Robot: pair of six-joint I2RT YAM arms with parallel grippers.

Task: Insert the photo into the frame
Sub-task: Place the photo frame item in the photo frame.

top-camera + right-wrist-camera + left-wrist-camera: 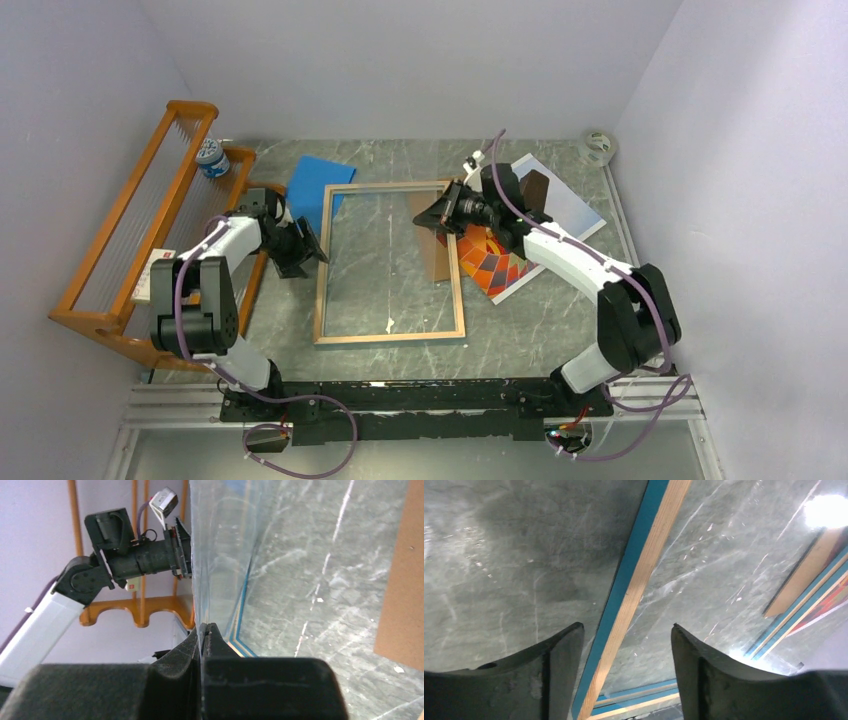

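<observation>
The frame lies flat on the table, light wood side up. My left gripper is open, with its fingers on either side of the frame's left rail; the gripper shows in the left wrist view. My right gripper is over the frame's far right rail and is shut on the edge of the clear glass pane, which slopes down from the jaws. The photo lies right of the frame, partly under the right arm. The brown backing board lies at the right rail.
An orange wooden rack stands along the left side, with a small bottle at its far end. A flat blue pad lies beyond the frame's far left corner. A tape roll sits in the far right corner. Walls enclose three sides.
</observation>
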